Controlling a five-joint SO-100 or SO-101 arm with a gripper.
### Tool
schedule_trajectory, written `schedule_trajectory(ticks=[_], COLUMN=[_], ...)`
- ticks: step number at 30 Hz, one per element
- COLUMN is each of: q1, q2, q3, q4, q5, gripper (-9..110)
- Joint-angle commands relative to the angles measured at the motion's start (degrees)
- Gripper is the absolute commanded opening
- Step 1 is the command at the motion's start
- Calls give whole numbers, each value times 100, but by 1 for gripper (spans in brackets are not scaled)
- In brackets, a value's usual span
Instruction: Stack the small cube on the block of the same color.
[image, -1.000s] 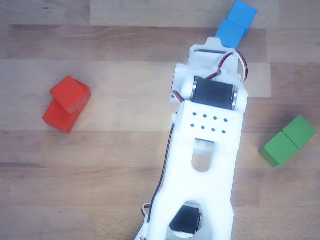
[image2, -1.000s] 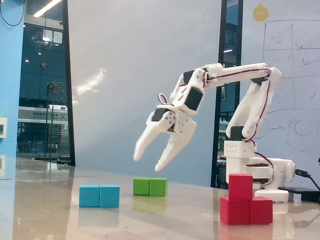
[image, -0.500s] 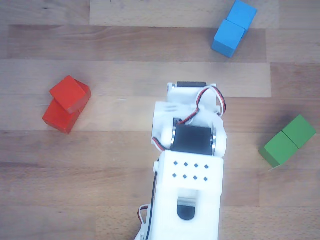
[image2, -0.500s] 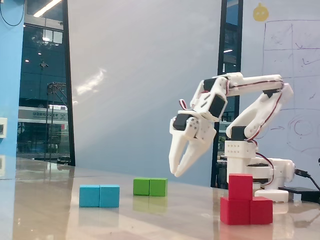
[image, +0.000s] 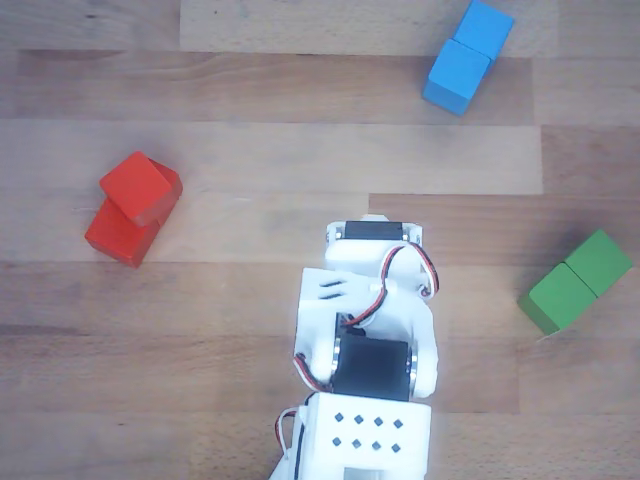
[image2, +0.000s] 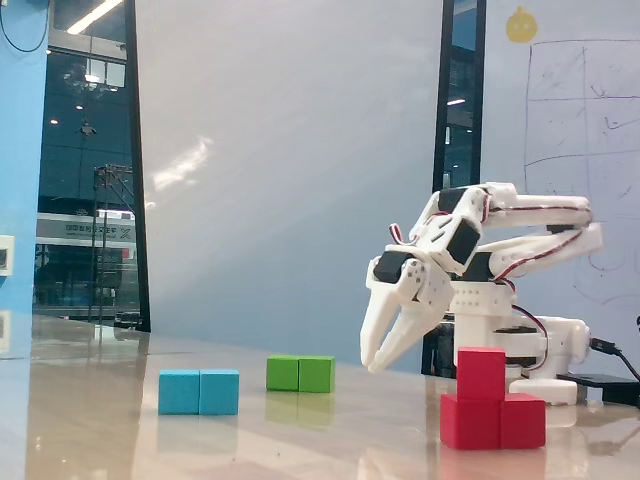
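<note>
Three oblong blocks lie on the wooden worktop (image: 230, 330), and the red block (image2: 493, 421) serves as the landmark here. The small cube (image2: 481, 370) sits on top of it, over one half, so that in the fixed view the pair reads as an L-shaped step. In the other view the small cube (image: 137, 187) rests on the red block (image: 118, 232) turned at a slight angle to it, covering the upper end while the lower end stays bare.

The pincer (image2: 382, 357) hangs in the air to the left of the red block in the fixed view, above the worktop and touching nothing. Its two white fingers (image2: 377, 324) point down and to the left with their tips together, and nothing is held between them. The arm (image2: 520, 215) behind it is folded low over its base. In the other view the arm (image: 365, 350) enters from the bottom edge, well to the right of the red block, and the fingers are hidden beneath it.

The green block (image2: 300, 374) and the blue block (image2: 199, 391) lie well to the left of the red block in the fixed view; in the other view the blue block (image: 467, 55) and the green block (image: 575, 281) are far to its right
</note>
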Motion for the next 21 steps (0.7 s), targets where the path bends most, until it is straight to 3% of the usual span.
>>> schedule_trajectory(ticks=[1, 13, 21], q1=[-44, -44, -53], q2=[817, 2558, 2865], q3=[88, 185, 290], q4=[264, 2127, 2188], q5=[26, 44, 44], gripper=[0, 0, 0])
